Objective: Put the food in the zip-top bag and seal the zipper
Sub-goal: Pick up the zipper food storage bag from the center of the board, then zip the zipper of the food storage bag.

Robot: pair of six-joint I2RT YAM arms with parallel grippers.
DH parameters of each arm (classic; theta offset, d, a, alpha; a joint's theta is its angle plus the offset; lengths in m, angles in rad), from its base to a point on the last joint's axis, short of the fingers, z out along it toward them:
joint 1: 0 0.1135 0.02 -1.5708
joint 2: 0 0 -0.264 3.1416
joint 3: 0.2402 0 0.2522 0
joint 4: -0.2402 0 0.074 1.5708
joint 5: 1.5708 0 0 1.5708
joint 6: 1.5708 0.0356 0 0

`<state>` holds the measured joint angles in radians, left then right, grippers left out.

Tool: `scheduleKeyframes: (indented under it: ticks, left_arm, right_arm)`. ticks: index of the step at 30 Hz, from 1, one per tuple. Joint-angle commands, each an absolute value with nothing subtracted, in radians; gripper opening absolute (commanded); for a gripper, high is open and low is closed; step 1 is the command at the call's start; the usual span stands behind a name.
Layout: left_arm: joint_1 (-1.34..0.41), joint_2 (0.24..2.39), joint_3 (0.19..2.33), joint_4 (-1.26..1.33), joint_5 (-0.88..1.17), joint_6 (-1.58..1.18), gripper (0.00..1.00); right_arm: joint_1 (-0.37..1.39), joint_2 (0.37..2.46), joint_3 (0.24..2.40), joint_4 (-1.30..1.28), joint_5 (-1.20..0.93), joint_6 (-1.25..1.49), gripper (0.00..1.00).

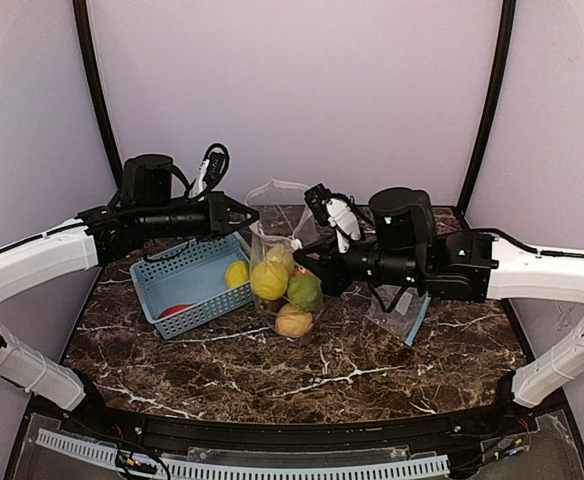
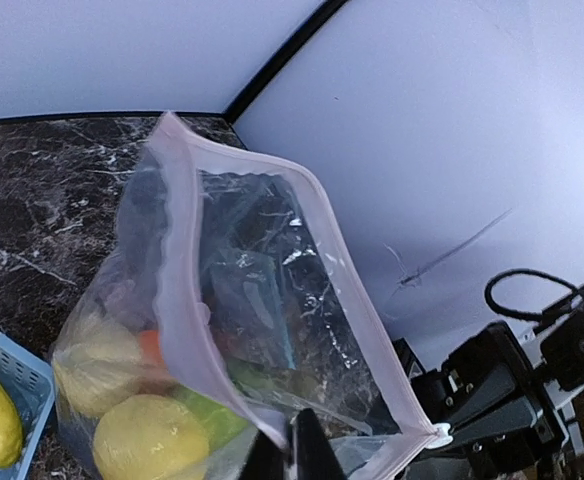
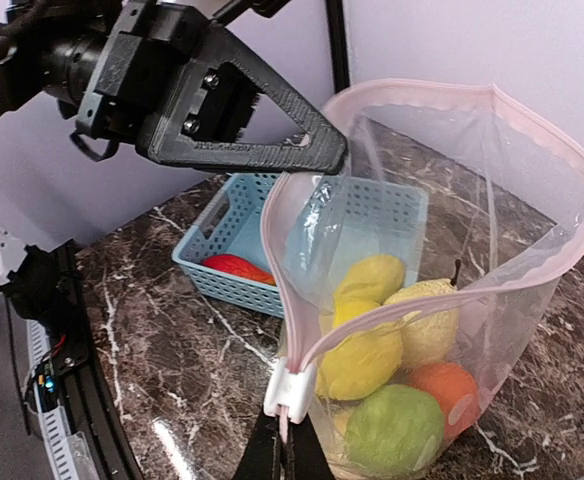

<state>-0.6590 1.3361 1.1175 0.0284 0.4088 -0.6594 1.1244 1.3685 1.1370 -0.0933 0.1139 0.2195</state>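
Note:
The clear zip-top bag [image 1: 280,262] stands open mid-table with a pink zipper rim [image 3: 442,92] and a white slider [image 3: 293,389]. It holds yellow lemons [image 3: 364,352], a green apple [image 3: 392,428], an orange [image 3: 444,390] and a pale peach [image 3: 424,322]. My left gripper [image 1: 249,214] is shut on the bag's rim at its far-left corner; it also shows in the right wrist view [image 3: 334,160]. My right gripper [image 1: 302,256] is shut on the zipper end just below the slider. A lemon [image 1: 236,273] and a red piece [image 1: 175,311] lie in the basket.
The light-blue perforated basket [image 1: 187,262] sits just left of the bag, touching it. A second flat clear bag with a blue edge [image 1: 404,312] lies on the marble table [image 1: 302,370] under my right arm. Purple walls close the back and sides.

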Motion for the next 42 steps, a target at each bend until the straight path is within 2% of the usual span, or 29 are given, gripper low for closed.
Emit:
scheduleKeyframes:
  ticks: [1, 2, 3, 5, 7, 11, 15, 21, 31, 42]
  left_arm:
    - [-0.652, 1.253, 1.215, -0.107, 0.579, -0.465, 0.25]
    - [-0.652, 1.229, 1.223, -0.157, 0.607, -0.41, 0.31]
    - [-0.652, 1.214, 1.237, -0.181, 0.608, -0.384, 0.45]
    - [-0.652, 1.16, 1.255, -0.254, 0.58, -0.264, 0.62]
    - [-0.652, 1.11, 1.284, -0.319, 0.54, -0.181, 0.72]
    - [-0.652, 1.088, 1.366, -0.418, 0.563, -0.066, 0.79]
    - [-0.66, 1.137, 1.398, -0.445, 0.728, -0.018, 0.8]
    - [-0.718, 1.223, 1.384, -0.394, 0.808, 0.028, 0.79]
    - [-0.764, 1.357, 1.421, -0.331, 0.889, 0.026, 0.66]
    - [-0.81, 1.427, 1.443, -0.408, 0.926, 0.06, 0.52]
  right_arm:
    - [1.127, 1.314, 1.208, -0.043, -0.131, 0.123, 0.0]
    - [1.126, 1.314, 1.223, -0.059, -0.182, 0.11, 0.0]
    - [1.126, 1.314, 1.234, -0.074, -0.228, 0.098, 0.0]
    - [1.122, 1.313, 1.251, -0.1, -0.312, 0.079, 0.0]
    - [1.11, 1.318, 1.262, -0.125, -0.394, 0.068, 0.0]
    - [1.082, 1.334, 1.259, -0.148, -0.492, 0.066, 0.0]
    - [1.064, 1.341, 1.238, -0.148, -0.517, 0.072, 0.0]
    - [1.044, 1.347, 1.215, -0.149, -0.548, 0.09, 0.0]
    - [1.032, 1.351, 1.209, -0.153, -0.512, 0.104, 0.0]
    - [1.006, 1.357, 1.202, -0.152, -0.522, 0.127, 0.0]
